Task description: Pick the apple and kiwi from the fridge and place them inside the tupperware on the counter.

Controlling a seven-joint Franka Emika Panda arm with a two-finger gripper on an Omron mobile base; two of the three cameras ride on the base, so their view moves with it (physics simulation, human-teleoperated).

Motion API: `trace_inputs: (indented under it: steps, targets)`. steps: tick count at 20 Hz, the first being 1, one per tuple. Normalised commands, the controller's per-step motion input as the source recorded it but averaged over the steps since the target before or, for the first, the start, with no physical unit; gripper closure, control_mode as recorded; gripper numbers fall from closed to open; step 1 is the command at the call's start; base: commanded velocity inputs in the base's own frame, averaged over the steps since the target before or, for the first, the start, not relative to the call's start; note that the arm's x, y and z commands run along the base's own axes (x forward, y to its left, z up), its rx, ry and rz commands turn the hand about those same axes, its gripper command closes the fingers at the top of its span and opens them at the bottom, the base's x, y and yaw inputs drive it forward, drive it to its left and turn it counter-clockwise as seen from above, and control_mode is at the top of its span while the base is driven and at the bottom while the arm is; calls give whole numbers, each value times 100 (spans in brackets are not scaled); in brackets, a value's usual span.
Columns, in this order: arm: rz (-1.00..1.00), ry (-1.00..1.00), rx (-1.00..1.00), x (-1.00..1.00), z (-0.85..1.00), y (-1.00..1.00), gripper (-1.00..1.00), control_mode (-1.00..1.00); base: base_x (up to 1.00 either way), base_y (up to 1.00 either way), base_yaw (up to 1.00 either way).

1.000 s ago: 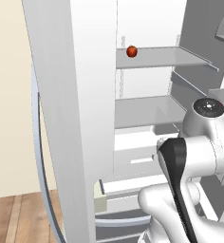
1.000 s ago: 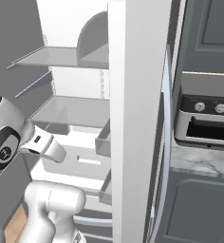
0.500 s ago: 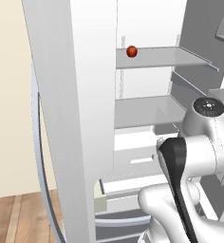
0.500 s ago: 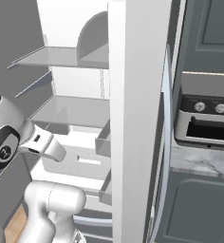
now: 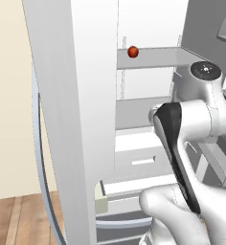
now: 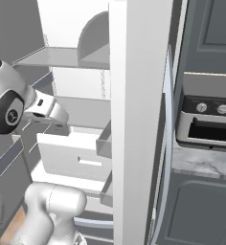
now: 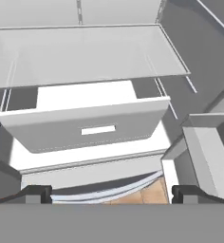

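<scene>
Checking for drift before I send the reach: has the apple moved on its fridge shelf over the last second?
No. The apple sits at the same spot near the left end of the shelf, beside the open door's edge, as before.

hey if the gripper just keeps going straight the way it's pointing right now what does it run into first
Judging by the hand view, the open gripper points down into the lower fridge, so it would most likely meet the pulled-out drawer first. Depth is unclear; the glass shelf sits farther along.

Kitchen: open fridge [image 5: 81, 95], marbled counter [image 6: 201, 165], toaster oven [image 6: 208, 122].
</scene>
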Motion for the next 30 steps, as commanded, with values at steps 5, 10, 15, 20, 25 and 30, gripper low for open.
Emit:
trace_inputs:
  steps: [5,10,15,20,25,30]
  targets:
    - [10,-3,0,79,56,3,-100,-100,0,0,0]
    - [0,0,0,75,14,2,-100,-100,0,0,0]
    - [1,-3,0,76,11,2,-100,-100,0,0,0]
    - [7,-33,0,63,17,0,-100,-100,0,0,0]
    - [6,-43,0,50,6,0,-100,-100,0,0,0]
    - [0,-6,0,51,21,0,-100,-100,0,0,0]
